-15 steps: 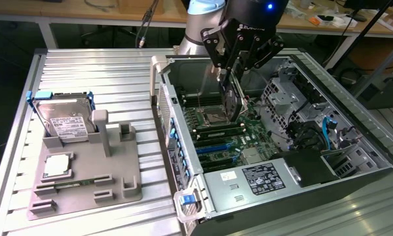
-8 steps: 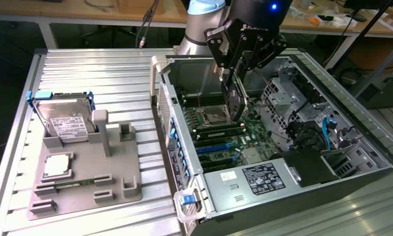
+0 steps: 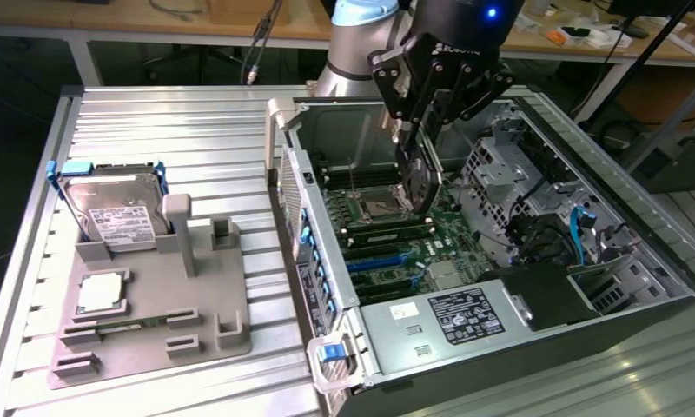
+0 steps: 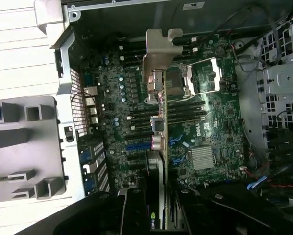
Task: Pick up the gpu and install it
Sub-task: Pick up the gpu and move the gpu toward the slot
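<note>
My gripper (image 3: 423, 130) hangs over the open computer case (image 3: 324, 261), shut on the gpu (image 3: 422, 178). The card hangs edge-down above the green motherboard (image 3: 382, 239), near the processor socket, and touches nothing I can make out. In the wrist view the gpu (image 4: 158, 142) shows edge-on. Its silver bracket (image 4: 162, 49) is at the far end, and the black fingers (image 4: 136, 210) clamp the card's near end from both sides. Blue expansion slots (image 4: 136, 146) lie on the board beside the card's line.
A grey parts holder (image 3: 150, 321) on the exterior view's left carries a silver hard drive (image 3: 110, 208), a square chip (image 3: 101, 294) and a memory stick (image 3: 122, 326). Inside the case, a drive cage (image 3: 504, 165), cables (image 3: 545, 239) and a labelled power supply (image 3: 464, 313) crowd the exterior view's right.
</note>
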Action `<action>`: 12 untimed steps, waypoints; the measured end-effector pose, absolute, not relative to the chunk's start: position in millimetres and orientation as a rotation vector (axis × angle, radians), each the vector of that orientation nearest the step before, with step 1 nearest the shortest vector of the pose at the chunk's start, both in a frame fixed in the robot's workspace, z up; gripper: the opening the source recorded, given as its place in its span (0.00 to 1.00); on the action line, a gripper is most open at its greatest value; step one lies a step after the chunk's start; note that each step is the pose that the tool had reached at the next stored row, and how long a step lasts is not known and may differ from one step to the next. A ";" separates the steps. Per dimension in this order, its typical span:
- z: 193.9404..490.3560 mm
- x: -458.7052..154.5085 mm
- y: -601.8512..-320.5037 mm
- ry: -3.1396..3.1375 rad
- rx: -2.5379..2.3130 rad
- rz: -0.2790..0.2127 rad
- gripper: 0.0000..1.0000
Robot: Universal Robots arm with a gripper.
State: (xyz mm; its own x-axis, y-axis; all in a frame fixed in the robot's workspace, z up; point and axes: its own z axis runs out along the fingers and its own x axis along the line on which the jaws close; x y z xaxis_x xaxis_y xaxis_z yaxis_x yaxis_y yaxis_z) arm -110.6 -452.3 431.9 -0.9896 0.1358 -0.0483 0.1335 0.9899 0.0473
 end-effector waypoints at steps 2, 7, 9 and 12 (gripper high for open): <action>431.9 -109.5 -452.3 3.082 0.209 0.068 0.27; 431.9 -106.4 -452.3 3.082 0.209 0.068 0.27; 431.9 -105.5 -452.3 3.082 0.209 0.068 0.27; 431.9 -104.0 -452.2 3.082 0.209 0.068 0.27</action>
State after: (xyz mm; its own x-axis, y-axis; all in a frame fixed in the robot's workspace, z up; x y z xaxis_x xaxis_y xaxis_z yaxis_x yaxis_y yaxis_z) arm -104.0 -452.2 431.9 -0.9896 0.1357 -0.0483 0.1335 0.9899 0.0472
